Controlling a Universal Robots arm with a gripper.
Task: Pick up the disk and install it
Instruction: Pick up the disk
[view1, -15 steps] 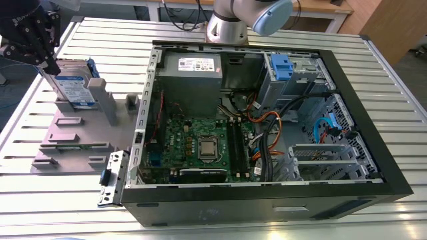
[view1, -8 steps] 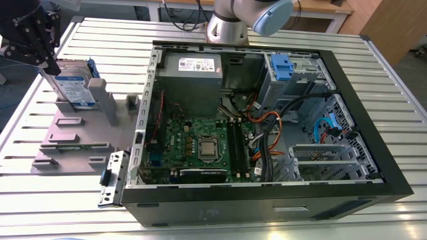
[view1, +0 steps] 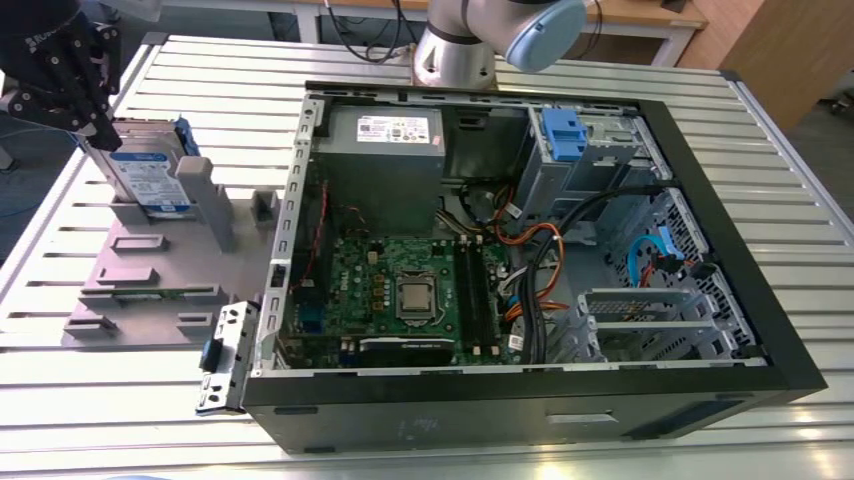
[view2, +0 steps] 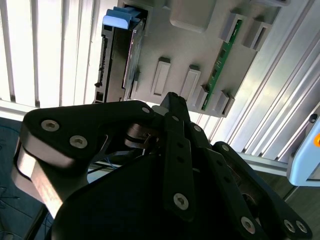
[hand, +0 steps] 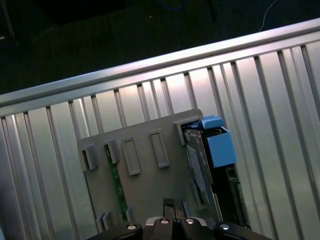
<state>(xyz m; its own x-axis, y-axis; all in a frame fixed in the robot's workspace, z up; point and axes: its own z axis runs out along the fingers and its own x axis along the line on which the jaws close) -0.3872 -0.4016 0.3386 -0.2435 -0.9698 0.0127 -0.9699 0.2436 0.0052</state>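
Observation:
The disk (view1: 144, 176), a silver drive with a white-and-blue label and a blue frame, stands on edge in a grey holder (view1: 147, 268) at the exterior view's left. My black gripper (view1: 106, 138) hangs just above the disk's upper corner, shut, with nothing in it. Both wrist views look down on the disk (view2: 122, 55) (hand: 200, 165) and its blue end tab. The tip of the gripper (view2: 171, 100) (hand: 172, 205) sits beside the disk over the holder, apart from it.
An open computer case (view1: 747, 250) lies to the exterior view's right of the holder, with a motherboard, cables and a drive bay with a blue latch (view1: 563, 135). A green memory stick (hand: 115, 180) stands in the holder. A metal bracket (view1: 220, 355) leans by the case. The arm's base (view1: 461, 45) is behind the case.

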